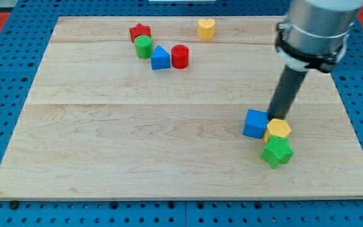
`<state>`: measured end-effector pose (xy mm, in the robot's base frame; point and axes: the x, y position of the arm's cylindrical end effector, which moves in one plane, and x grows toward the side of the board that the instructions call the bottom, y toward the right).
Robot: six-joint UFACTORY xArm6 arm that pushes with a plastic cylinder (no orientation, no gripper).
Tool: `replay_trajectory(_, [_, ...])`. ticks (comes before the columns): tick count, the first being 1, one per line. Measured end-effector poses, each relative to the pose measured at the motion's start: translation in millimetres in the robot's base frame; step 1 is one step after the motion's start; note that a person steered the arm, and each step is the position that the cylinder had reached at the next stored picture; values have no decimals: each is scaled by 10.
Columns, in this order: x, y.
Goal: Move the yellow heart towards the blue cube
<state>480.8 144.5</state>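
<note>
1. The wooden board fills most of my view, lying on a blue perforated table.
2. My arm comes in from the view's top right; its grey housing narrows to the dark rod. There is no gripper on this rig, so nothing to spread or pinch with, only the rod.
3. My tip sits at the view's lower right, just beside the blue cube and right at the top edge of the yellow hexagon block.
4. The green star touches the yellow hexagon block from below.
5. The yellow heart stands near the view's top edge, well apart from the blue cube and from my tip.
6. A cluster sits top left of centre: red star, green cylinder, blue triangular block and red cylinder, packed close.
</note>
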Motion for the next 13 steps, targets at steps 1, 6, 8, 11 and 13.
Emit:
replay_trajectory(1, [-454,477])
replay_trajectory(6, [-1814,488])
replay_trajectory(8, [-2893,25])
replay_trajectory(11, [-2811,325])
replay_trajectory(13, [-2740,-147])
